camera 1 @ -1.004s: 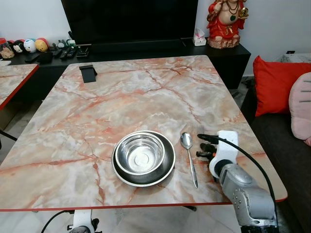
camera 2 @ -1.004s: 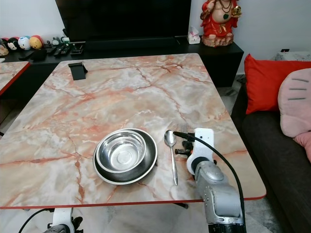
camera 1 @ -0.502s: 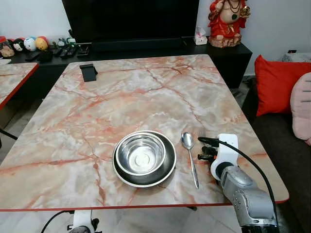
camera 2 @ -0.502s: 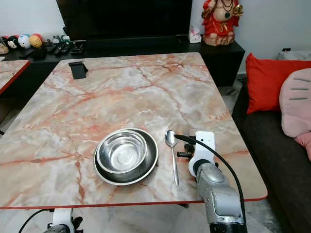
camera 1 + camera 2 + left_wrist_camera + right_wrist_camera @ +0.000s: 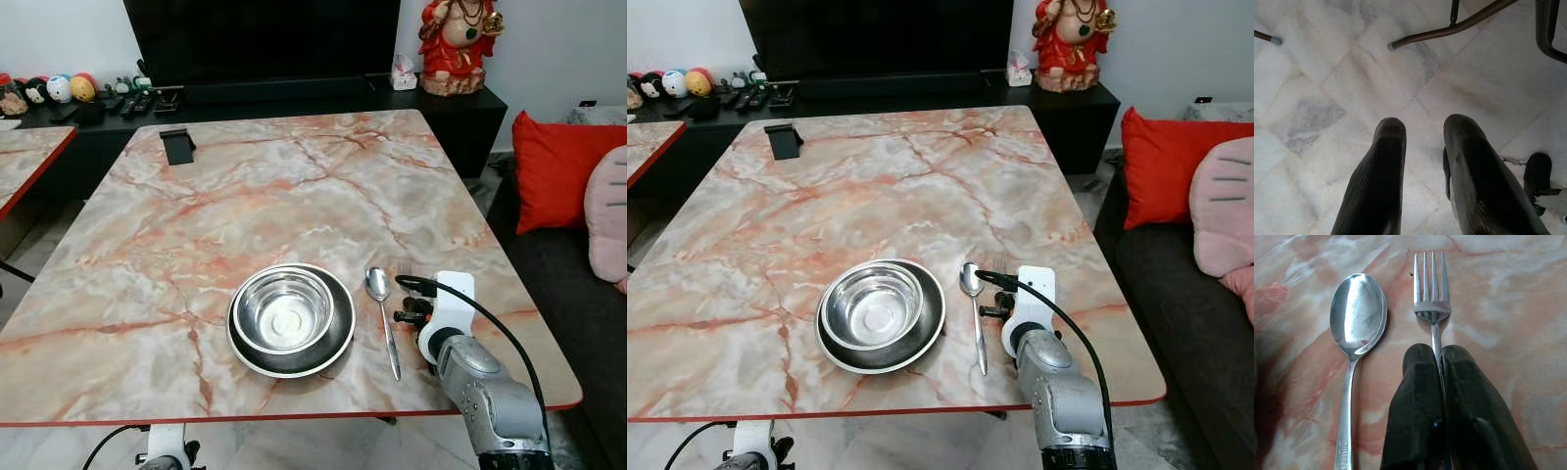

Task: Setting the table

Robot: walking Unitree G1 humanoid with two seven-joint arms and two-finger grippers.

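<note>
- Marble-pattern table (image 5: 294,196) fills the room's foreground; pale tiled floor (image 5: 1327,83) below, where the left gripper (image 5: 1422,129) hangs idle, fingers parted, holding nothing.
- Right gripper (image 5: 1432,355) low at the table's near right edge, fingers pressed together on the fork (image 5: 1432,289) handle; tines flat on the marble.
- Change since a second ago: right wrist shifted slightly toward the spoon (image 5: 381,311). Fork now lies parallel, just beside it (placement looks nearly done; release pending).
- Steel bowl (image 5: 284,308) sits in its plate (image 5: 338,338), left of the spoon.
- Hard to see: fork handle hidden under the fingers; head views show barely any fork.
- Far edge: black stand (image 5: 177,147).
</note>
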